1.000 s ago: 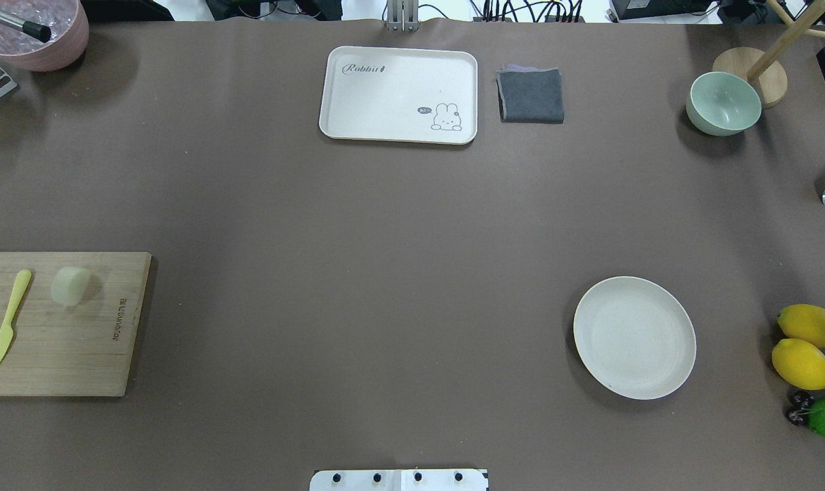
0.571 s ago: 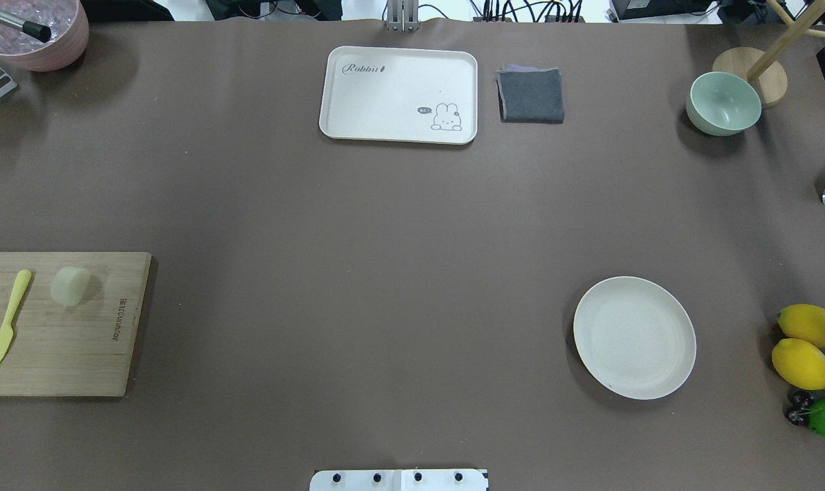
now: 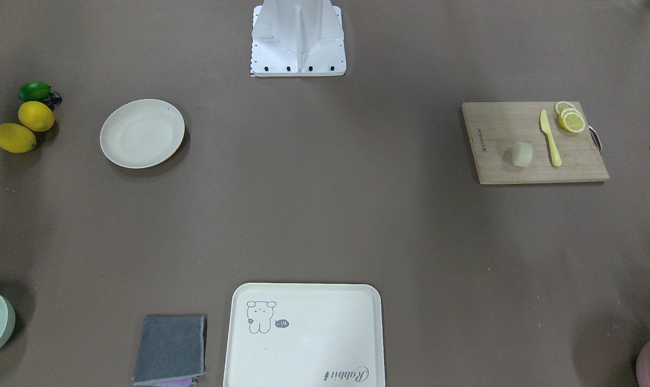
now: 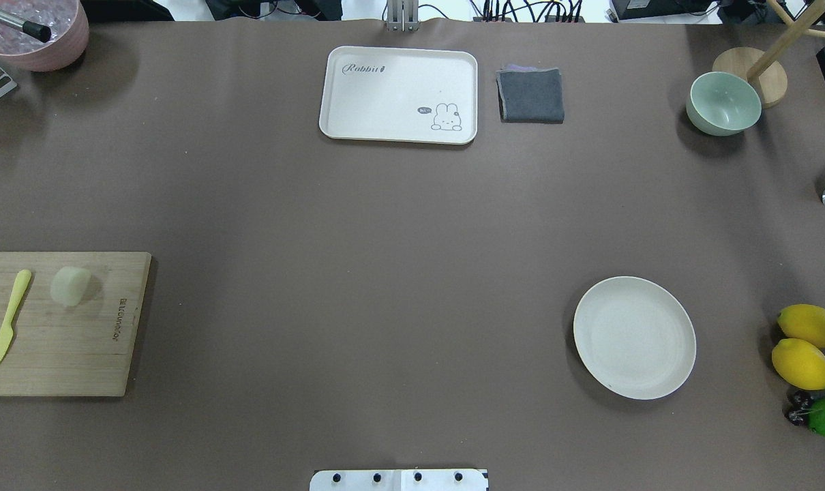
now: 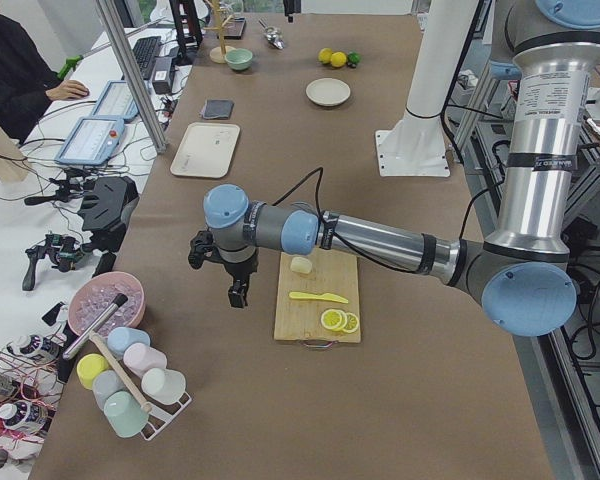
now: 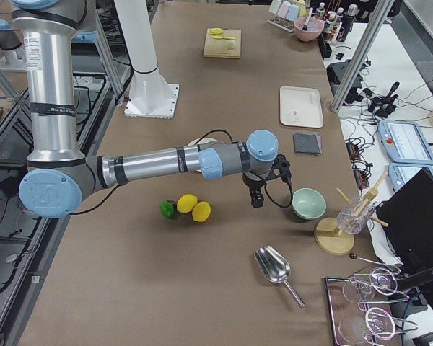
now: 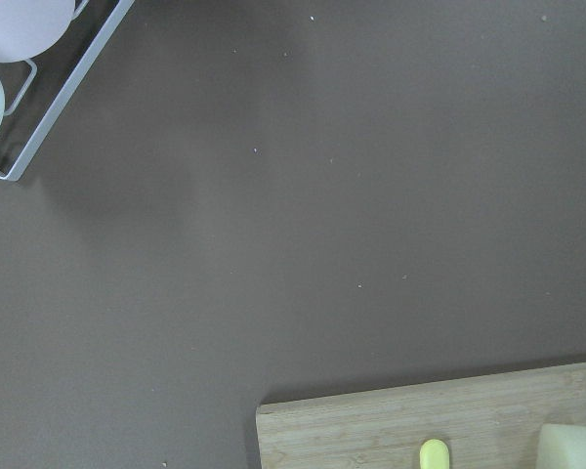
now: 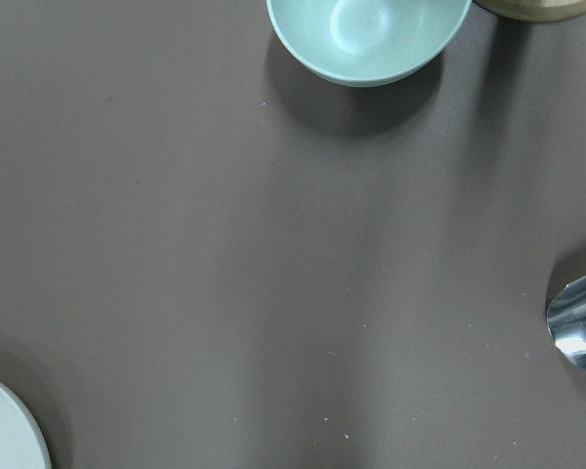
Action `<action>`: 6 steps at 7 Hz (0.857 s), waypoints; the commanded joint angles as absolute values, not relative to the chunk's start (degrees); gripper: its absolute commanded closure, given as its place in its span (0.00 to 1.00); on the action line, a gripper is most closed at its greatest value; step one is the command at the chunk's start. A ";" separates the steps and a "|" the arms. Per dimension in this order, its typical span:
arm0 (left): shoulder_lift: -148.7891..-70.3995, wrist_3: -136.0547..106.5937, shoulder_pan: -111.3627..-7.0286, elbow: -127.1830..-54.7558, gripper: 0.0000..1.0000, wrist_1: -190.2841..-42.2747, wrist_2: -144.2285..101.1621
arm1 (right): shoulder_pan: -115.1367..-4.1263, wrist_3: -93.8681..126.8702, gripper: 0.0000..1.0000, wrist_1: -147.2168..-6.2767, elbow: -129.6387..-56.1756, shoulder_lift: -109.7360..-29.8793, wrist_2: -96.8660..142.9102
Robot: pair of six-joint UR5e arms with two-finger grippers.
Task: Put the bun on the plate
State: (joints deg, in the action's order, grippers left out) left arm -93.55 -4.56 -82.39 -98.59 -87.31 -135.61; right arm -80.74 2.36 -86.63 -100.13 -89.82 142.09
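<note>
Hovering above the brown desk (image 4: pixel 385 273), my left fingers (image 5: pixel 236 288) hang just beside the wooden cutting board (image 4: pixel 65 341), off its edge farther from my base. They show only in the side view, and they are spread wide open; nothing is seen in them. My left wrist camera looks down on bare desk, with a corner of the board along the bottom and the bun (image 7: pixel 571 449) at the lower right.

The bun (image 4: pixel 70 285) sits on the board, a pale stubby chunk near the edge farther from my base. A yellow-green knife (image 4: pixel 7 320) lies beside it without touching, and lemon slices (image 3: pixel 571 117) are stacked beyond the knife.

The plate (image 4: pixel 634 337) lies bare, well apart from the bun, on my right half of the desk. My right fingers (image 6: pixel 255 196) hang over the desk between the plate and the pale green bowl (image 6: pixel 308 203), touching neither. Again they are parted wide. My right wrist camera catches the plate's rim (image 8: pixel 5 430) at its lower left.
</note>
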 commanded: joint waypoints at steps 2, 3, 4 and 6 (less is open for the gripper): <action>-93.69 -4.66 -82.27 -99.49 0.02 -87.36 -135.70 | -77.71 8.73 0.01 -86.40 -101.07 -90.53 144.93; -93.78 -4.57 -82.18 -99.75 0.02 -87.54 -135.79 | -74.48 17.66 0.02 -82.22 -101.77 -90.53 144.50; -93.69 -4.57 -82.18 -99.84 0.02 -89.45 -135.70 | -69.40 28.63 0.03 -74.00 -101.60 -90.70 143.10; -93.69 -4.57 -82.09 -99.41 0.02 -90.53 -135.62 | -58.41 47.04 0.08 -60.43 -101.25 -91.58 136.95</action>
